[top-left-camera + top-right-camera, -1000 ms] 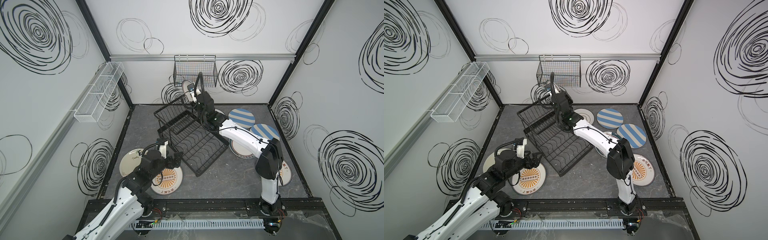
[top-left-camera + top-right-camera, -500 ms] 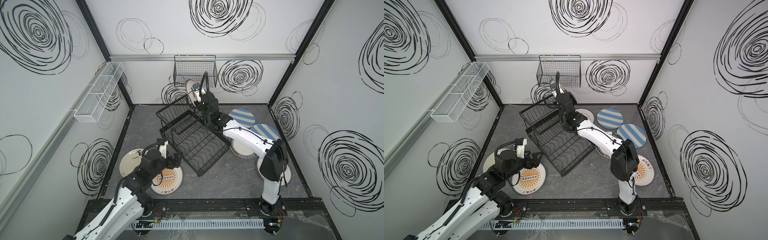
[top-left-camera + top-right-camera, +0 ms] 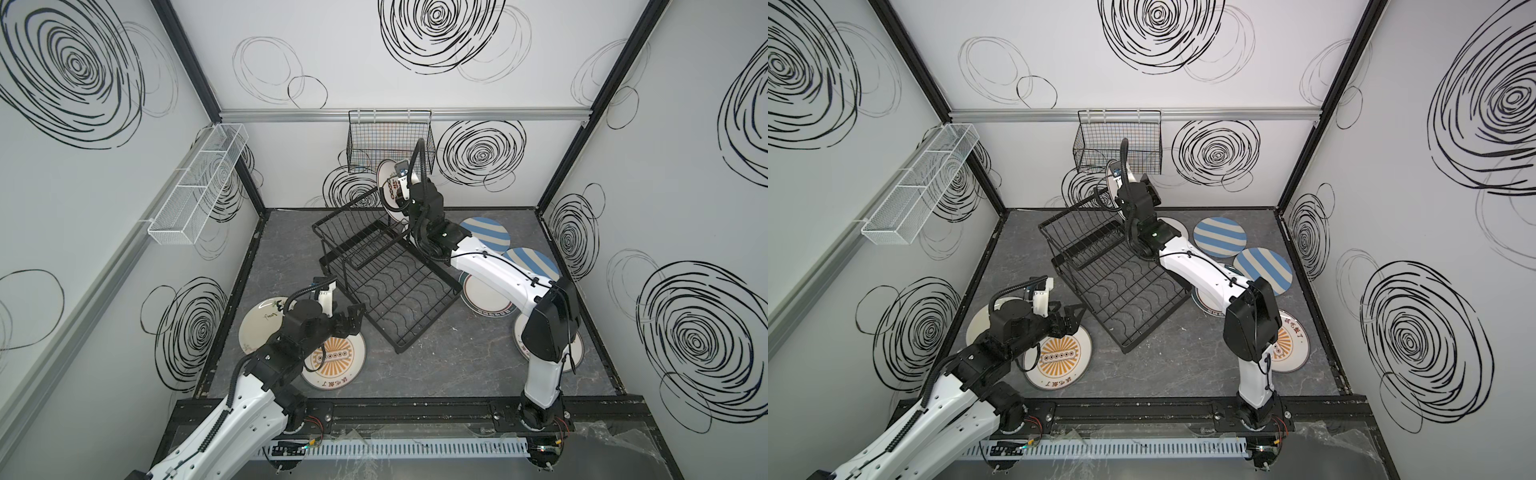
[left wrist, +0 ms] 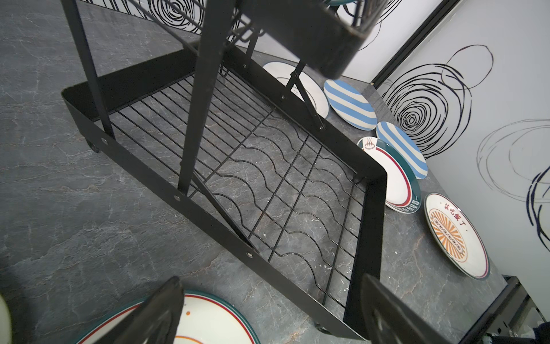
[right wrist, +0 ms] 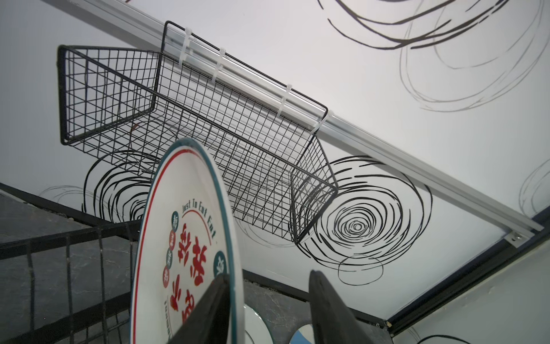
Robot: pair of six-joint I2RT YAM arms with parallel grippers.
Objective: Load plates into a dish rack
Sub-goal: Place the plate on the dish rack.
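Note:
The black wire dish rack (image 3: 386, 266) stands askew mid-floor. A plate with red characters (image 5: 184, 238) stands on edge at the far end of the rack's upper basket (image 3: 388, 187). My right gripper (image 5: 269, 277) is open around its rim. One finger lies against the plate's face and the other is well clear of it. My left gripper (image 4: 270, 280) hangs open and empty above an orange sunburst plate (image 3: 336, 357), by the rack's near corner. A cream plate (image 3: 259, 320) lies partly under the left arm.
Two blue-striped plates (image 3: 486, 232) (image 3: 532, 266), a green-red rimmed plate (image 3: 482, 299) and another sunburst plate (image 3: 1291, 340) lie right of the rack, under the right arm. A black mesh basket (image 3: 390, 141) hangs just above the upright plate. A white mesh tray (image 3: 199, 183) hangs on the left wall.
The right arm carried the plate slightly right to the rack's far end, then its jaws parted from the plate. The left arm has not moved.

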